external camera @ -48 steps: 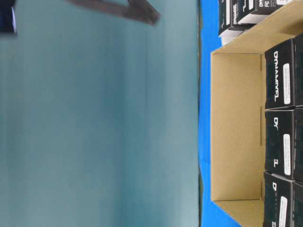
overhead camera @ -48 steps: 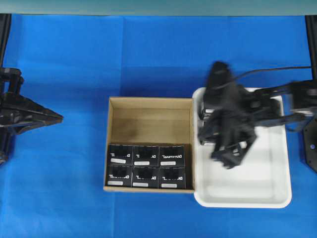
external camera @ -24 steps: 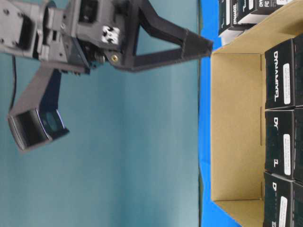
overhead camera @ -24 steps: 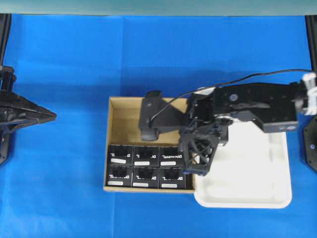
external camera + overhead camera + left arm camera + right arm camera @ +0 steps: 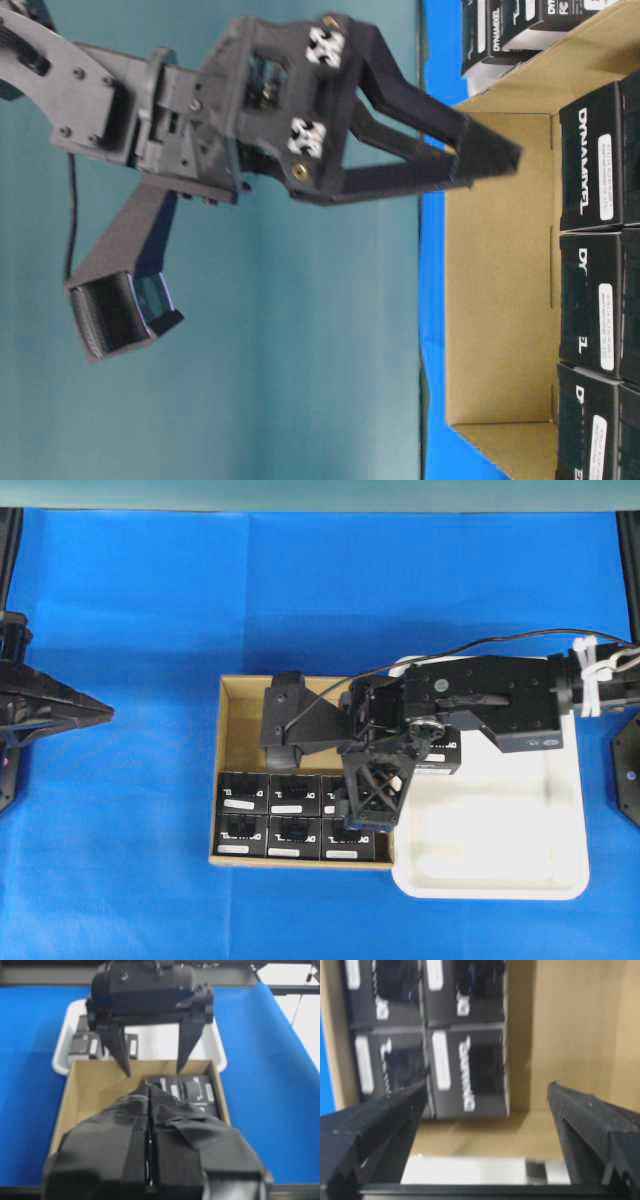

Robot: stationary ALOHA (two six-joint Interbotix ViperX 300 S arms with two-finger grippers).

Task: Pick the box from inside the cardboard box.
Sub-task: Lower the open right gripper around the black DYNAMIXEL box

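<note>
I see six black boxes packed in two rows of three along the near wall of the carton (image 5: pixel 232 695), and the box (image 5: pixel 467 1071) I am lined up on is the one at the tray-side end of the upper row, white lettering and label facing up. In the right wrist view it lies just below the gap between my right end effector's (image 5: pixel 368 805) two fingers, which are spread wide with nothing between them; one fingertip (image 5: pixel 400 1105) overlaps the neighbouring box, the other hangs over bare cardboard. From overhead that end effector sits above the carton's tray-side part, over the right-hand boxes, with the arm reaching in across the white tray (image 5: pixel 560 880). The table-level view shows the finger tips at about the level of the carton's rim, not touching any box. The rest of the carton, toward the far wall, is bare brown floor. The tray stands just beside the carton, its edge against the carton wall, and holds more black boxes (image 5: pixel 85 1044) at its far end, partly hidden by the arm. My left end effector (image 5: pixel 95 712) rests well apart at the left edge over the blue worktop (image 5: pixel 130 600), its fingers pressed together and holding nothing.
</note>
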